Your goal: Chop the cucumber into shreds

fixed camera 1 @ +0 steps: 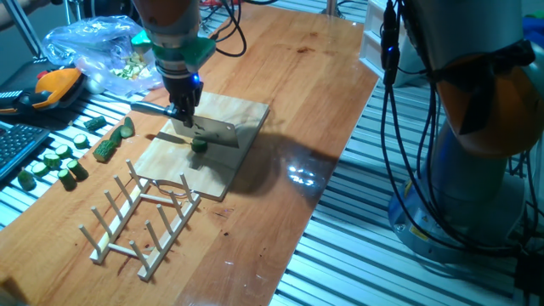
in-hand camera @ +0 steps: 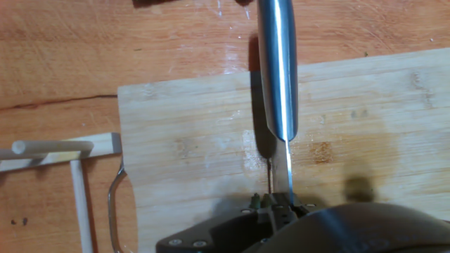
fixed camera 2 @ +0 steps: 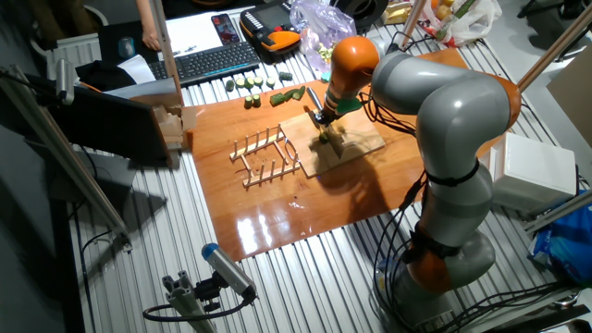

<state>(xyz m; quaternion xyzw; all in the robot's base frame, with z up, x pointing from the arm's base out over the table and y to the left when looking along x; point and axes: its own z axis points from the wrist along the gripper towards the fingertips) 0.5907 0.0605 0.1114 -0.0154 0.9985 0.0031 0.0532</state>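
The cucumber (fixed camera 1: 199, 144), a small dark green chunk, lies on the pale wooden cutting board (fixed camera 1: 229, 166) near its middle. My gripper (fixed camera 1: 184, 112) is shut on a knife (fixed camera 1: 212, 132), whose blade stands edge-down right over the chunk and seems to touch its top. In the other fixed view the gripper (fixed camera 2: 324, 120) hangs over the board (fixed camera 2: 356, 148). In the hand view the knife (in-hand camera: 278, 70) runs away from me across the board (in-hand camera: 183, 133), and the chunk is hidden. I see no shreds on the board.
A wooden dish rack (fixed camera 1: 144, 217) stands just in front of the board. Round cucumber slices (fixed camera 1: 55, 157) and a longer cucumber piece (fixed camera 1: 106, 149) lie at the table's left edge. A plastic bag (fixed camera 1: 98, 51) and a keyboard (fixed camera 2: 208, 60) lie beyond.
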